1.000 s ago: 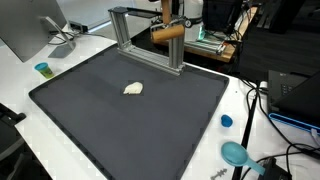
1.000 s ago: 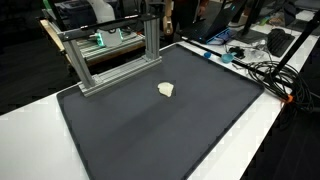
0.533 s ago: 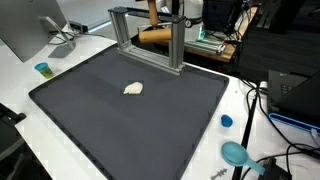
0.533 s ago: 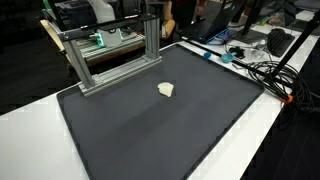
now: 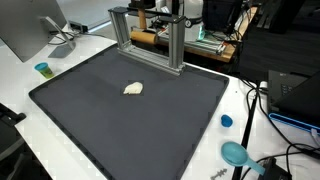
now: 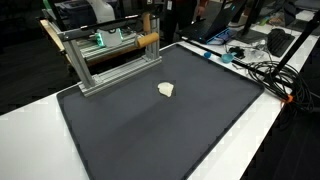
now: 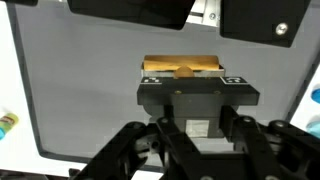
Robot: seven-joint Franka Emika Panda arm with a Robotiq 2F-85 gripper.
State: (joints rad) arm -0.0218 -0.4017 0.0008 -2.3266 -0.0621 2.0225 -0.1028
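Note:
My gripper (image 7: 183, 73) is shut on the handle of a short wooden bar (image 7: 182, 66), holding it crosswise below the jaws. In both exterior views the wooden bar (image 5: 142, 37) (image 6: 148, 40) hangs level just in front of the aluminium frame (image 5: 177, 45) (image 6: 110, 35) at the back edge of the black mat (image 5: 130, 125) (image 6: 160, 130). The gripper (image 5: 150, 18) (image 6: 150, 24) is above the bar and mostly cut off by the top edge of the pictures. A small cream lump (image 5: 133, 88) (image 6: 166, 89) lies on the mat, in front of the frame and apart from the gripper.
A monitor (image 5: 25, 30) and a small blue cup (image 5: 42, 69) stand at one end of the white table. A blue cap (image 5: 226, 121), a teal dish (image 5: 235, 153) and cables (image 6: 265, 70) lie at the other end. Equipment crowds the space behind the frame.
The gripper has carried the wooden bar sideways along the front of the frame and a little lower, so the bar now shows in front of the frame's opening. The cream lump has not moved.

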